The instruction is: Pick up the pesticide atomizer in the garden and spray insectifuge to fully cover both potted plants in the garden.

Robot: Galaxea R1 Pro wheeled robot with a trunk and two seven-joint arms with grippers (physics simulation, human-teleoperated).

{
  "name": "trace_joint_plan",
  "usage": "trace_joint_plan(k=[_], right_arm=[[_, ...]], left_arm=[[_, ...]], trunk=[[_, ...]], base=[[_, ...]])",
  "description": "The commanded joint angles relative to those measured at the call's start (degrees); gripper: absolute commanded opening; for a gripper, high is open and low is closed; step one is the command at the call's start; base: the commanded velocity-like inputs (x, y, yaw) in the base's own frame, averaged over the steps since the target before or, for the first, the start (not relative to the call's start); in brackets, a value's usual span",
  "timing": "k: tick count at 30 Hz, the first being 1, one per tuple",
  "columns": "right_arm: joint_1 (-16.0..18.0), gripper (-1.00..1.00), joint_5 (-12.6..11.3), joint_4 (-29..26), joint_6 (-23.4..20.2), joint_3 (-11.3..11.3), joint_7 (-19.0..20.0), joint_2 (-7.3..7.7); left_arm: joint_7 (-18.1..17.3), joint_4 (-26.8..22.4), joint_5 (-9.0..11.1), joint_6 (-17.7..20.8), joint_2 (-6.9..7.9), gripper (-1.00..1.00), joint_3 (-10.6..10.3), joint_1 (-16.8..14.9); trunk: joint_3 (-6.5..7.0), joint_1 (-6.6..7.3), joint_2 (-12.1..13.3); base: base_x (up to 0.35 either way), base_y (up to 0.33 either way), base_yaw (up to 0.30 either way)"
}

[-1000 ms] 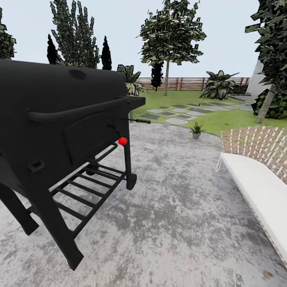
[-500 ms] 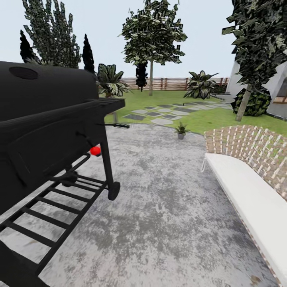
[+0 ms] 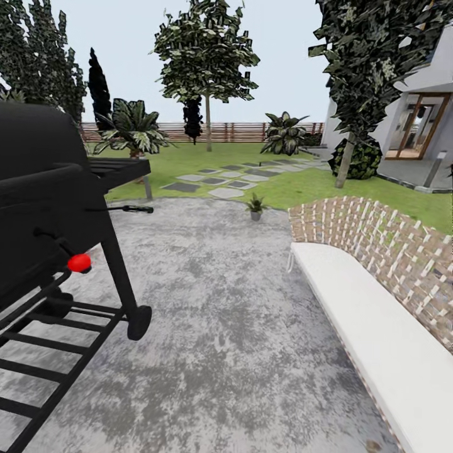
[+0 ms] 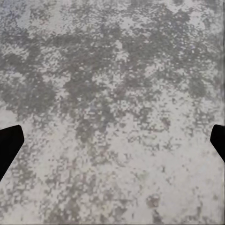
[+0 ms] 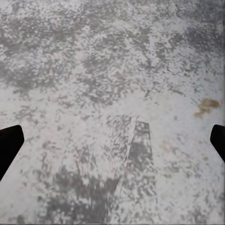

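Grey mottled paving point(image 3: 239, 327) in the foreground, running from under the camera toward the lawn. In the left wrist view, left gripper point(image 4: 112, 140) spread wide, 2 dark fingertips point(image 4: 8, 143) at opposite edges of the picture, nothing between them but paving. Same in the right wrist view: right gripper point(image 5: 112, 140) wide open and empty over paving, with a small brown stain point(image 5: 207, 105) nearby.

At left in the head view, a black grill point(image 3: 44, 207) on a slatted lower rack, with a red knob point(image 3: 78, 262) and a wheel point(image 3: 139, 322) on its near leg. At right, a woven bench point(image 3: 390, 251) with a white cushion point(image 3: 377, 340).

Farther on, at the far edge of the paving and just short of the grass, 1 potted plant point(image 3: 255, 206), small and low in a grey pot. Beyond it, stepping stones point(image 3: 220, 182) across the lawn point(image 3: 296, 185), a broad-leafed palm point(image 3: 131, 129) at left, a tree point(image 3: 206, 56) at centre and a house point(image 3: 418, 126) at right. At the back, a slatted wooden fence point(image 3: 233, 132).
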State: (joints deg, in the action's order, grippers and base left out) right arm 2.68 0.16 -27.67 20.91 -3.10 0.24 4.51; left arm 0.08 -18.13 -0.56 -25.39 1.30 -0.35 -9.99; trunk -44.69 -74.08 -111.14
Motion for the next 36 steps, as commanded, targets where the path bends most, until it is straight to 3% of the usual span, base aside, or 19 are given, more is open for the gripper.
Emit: trace_joint_plan(k=[1, 18, 36], right_arm=[[0.0, 1.0, 0.0, 0.0, 0.2, -0.1, 0.0, -0.02], [0.0, 1.0, 0.6, 0.2, 0.3, 0.2, 0.1, 0.04], [0.0, 1.0, 0.7, 0.2, 0.3, 0.1, 0.1, 0.02]], left_arm=[[0.0, 0.0, -0.1, -0.2, 0.02, 1.0, 0.0, 0.0], [0.0, 0.0, 0.5, -0.2, 0.02, 1.0, 0.2, 0.0], [0.0, 0.0, 0.1, -0.3, 0.02, 1.0, 0.2, 0.0]], trunk=[[-0.05, -0.02, 0.0], [-0.05, -0.02, 0.0], [-0.05, -0.02, 0.0]], base=[[0.306, -0.19, -0.043], [0.331, -0.081, -0.006], [0.334, 0.118, 0.0]])
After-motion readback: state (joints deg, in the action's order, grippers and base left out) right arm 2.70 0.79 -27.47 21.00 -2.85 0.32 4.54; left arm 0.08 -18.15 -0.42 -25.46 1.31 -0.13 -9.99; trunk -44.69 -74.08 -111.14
